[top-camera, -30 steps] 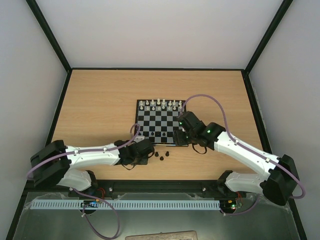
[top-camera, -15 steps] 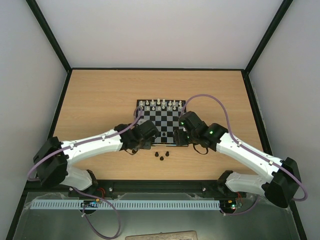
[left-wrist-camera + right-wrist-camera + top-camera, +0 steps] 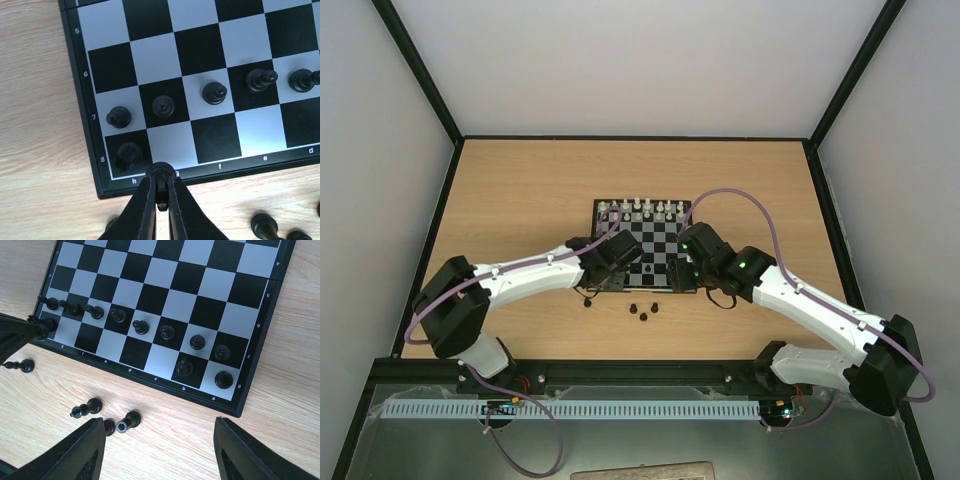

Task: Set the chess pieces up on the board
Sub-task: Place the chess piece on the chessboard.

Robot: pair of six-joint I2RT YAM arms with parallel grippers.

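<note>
The board point(image 3: 650, 232) lies mid-table. In the left wrist view my left gripper point(image 3: 161, 178) is shut on a small black chess piece point(image 3: 161, 170), held over the board's near border point(image 3: 225, 169) between the h and g marks. A black piece point(image 3: 127, 154) stands on h8 and black pawns point(image 3: 163, 106) line row 7. In the right wrist view my right gripper point(image 3: 160, 450) is open and empty above the table just off the board's near edge point(image 3: 150, 381). A knight point(image 3: 184, 367) and a rook point(image 3: 223, 379) stand on the back row. Loose black pieces point(image 3: 129, 421) lie on the table.
White pieces point(image 3: 638, 207) stand along the board's far rows. Three loose black pieces point(image 3: 642, 312) lie on the wood just in front of the board, between the two arms. Another black piece point(image 3: 26, 365) lies near the left gripper point(image 3: 20, 332). Dark frame posts edge the table.
My left arm has swung from the table in front of the board's left corner up to the board's near-left edge, carrying a black piece. The right arm has barely moved.
</note>
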